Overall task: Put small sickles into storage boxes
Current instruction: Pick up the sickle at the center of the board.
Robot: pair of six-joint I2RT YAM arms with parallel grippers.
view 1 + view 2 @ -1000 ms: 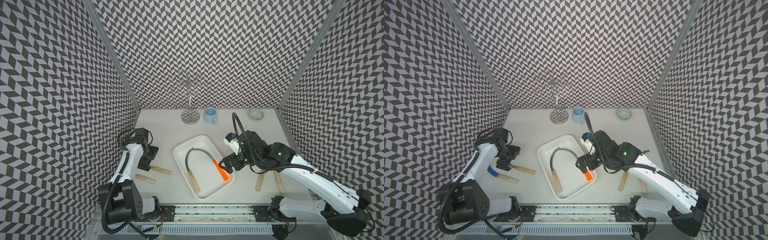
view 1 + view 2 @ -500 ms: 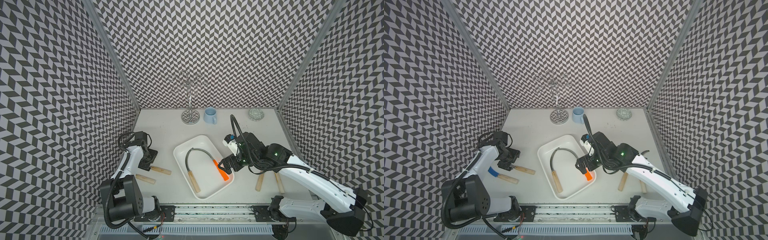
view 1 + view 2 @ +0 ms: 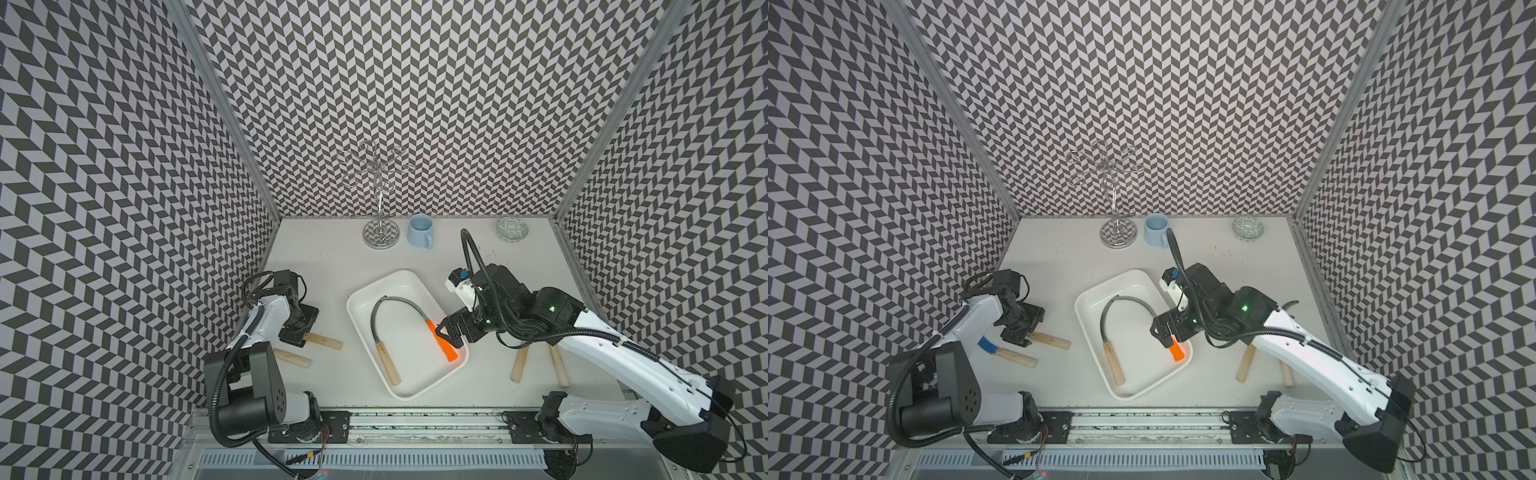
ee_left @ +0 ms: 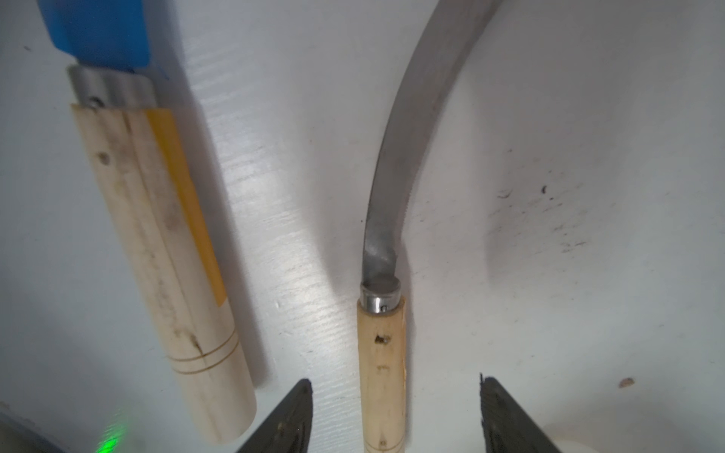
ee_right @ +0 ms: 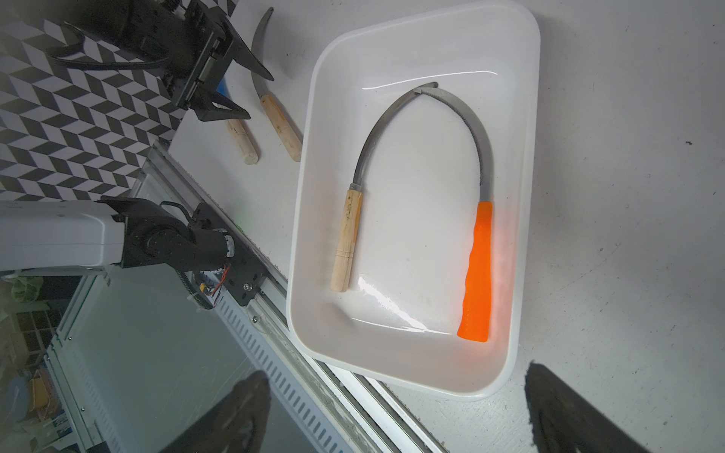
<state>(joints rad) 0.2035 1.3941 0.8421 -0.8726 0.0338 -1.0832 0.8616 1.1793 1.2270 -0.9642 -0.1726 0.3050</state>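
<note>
The white storage box (image 3: 409, 345) lies at the table's middle, also seen in the right wrist view (image 5: 412, 219). Two small sickles lie in it, blade tips meeting: a wooden-handled one (image 3: 384, 365) and an orange-handled one (image 3: 442, 347). My right gripper (image 3: 449, 334) hangs open over the box's right rim, holding nothing. At the left, my left gripper (image 3: 298, 332) is low over a wooden-handled sickle (image 4: 381, 353). It is open, its jaws straddling the handle with a gap on each side. Beside it lies a sickle with a blue blade cover (image 4: 164, 255).
Two more wooden handles (image 3: 519, 365) (image 3: 558, 366) lie on the table under my right arm. A chrome stand (image 3: 380, 232), a light blue mug (image 3: 420, 237) and a small patterned bowl (image 3: 512, 229) line the back wall. The base rail (image 3: 415, 419) runs along the front.
My left gripper's jaws have narrowed around the wooden handle while coming down over it. The right arm has barely moved.
</note>
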